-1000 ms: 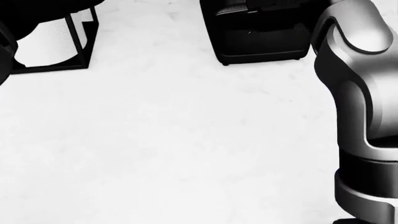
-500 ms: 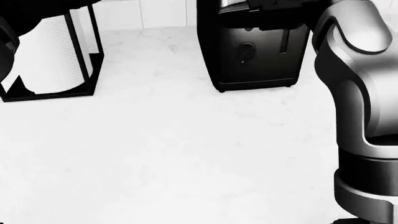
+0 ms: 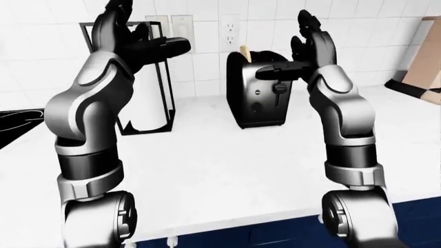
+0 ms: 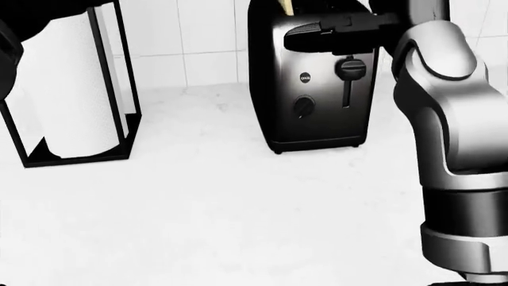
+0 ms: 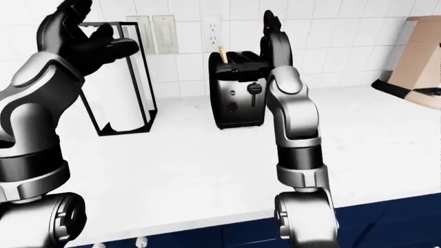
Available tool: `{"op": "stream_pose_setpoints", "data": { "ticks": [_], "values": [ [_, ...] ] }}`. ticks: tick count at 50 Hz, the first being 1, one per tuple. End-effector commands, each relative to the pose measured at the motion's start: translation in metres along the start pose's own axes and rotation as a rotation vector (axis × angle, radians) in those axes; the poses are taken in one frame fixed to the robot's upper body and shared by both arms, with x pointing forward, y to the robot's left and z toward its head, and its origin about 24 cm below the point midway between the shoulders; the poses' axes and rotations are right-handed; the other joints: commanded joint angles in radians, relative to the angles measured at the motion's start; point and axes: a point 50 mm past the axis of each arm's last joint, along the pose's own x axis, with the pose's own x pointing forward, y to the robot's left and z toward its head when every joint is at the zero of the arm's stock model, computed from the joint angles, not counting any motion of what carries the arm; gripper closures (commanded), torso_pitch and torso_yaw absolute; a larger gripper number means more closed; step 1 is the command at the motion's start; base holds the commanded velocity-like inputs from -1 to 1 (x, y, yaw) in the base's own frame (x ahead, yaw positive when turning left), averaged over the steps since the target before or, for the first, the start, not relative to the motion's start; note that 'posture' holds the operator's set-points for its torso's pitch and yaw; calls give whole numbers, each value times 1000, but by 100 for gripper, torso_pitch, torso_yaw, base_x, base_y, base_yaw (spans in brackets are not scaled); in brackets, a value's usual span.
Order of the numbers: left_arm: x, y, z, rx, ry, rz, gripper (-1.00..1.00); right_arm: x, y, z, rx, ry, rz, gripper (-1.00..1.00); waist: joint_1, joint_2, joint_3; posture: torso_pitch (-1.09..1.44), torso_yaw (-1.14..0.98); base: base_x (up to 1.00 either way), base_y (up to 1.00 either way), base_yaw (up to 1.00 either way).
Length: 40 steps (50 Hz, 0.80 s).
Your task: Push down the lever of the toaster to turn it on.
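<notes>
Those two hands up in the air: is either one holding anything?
No. The left hand is raised, open and empty by the paper towel holder. The right hand is open above the toaster, one finger over its lever, gripping nothing.

In the head view the toaster (image 4: 314, 89) loses its top to the upper edge, and a dark finger (image 4: 333, 30) of the right hand (image 3: 310, 44) crosses its face just above the lever (image 4: 350, 67). The paper towel holder (image 4: 75, 89) is cut off at top and left. The cardboard box (image 5: 420, 57) runs off the right-eye view's right edge.
</notes>
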Motion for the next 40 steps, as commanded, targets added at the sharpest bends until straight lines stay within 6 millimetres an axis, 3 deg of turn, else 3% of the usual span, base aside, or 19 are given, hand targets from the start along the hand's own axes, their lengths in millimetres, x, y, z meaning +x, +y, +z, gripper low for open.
{"op": "stream_pose_setpoints", "data": {
  "ticks": [1, 40],
  "values": [
    [-3, -4, 21, -7, -92, -18, -100, 3, -2, 17, -1, -102, -9, -100, 1, 0, -14, -43, 0, 0, 0, 0],
    [-1, -1, 23, -15, -92, 2, -100, 12, -2, -23, -37, 87, -12, -100, 7, 0, -30, -43, 0, 0, 0, 0]
  ]
}}
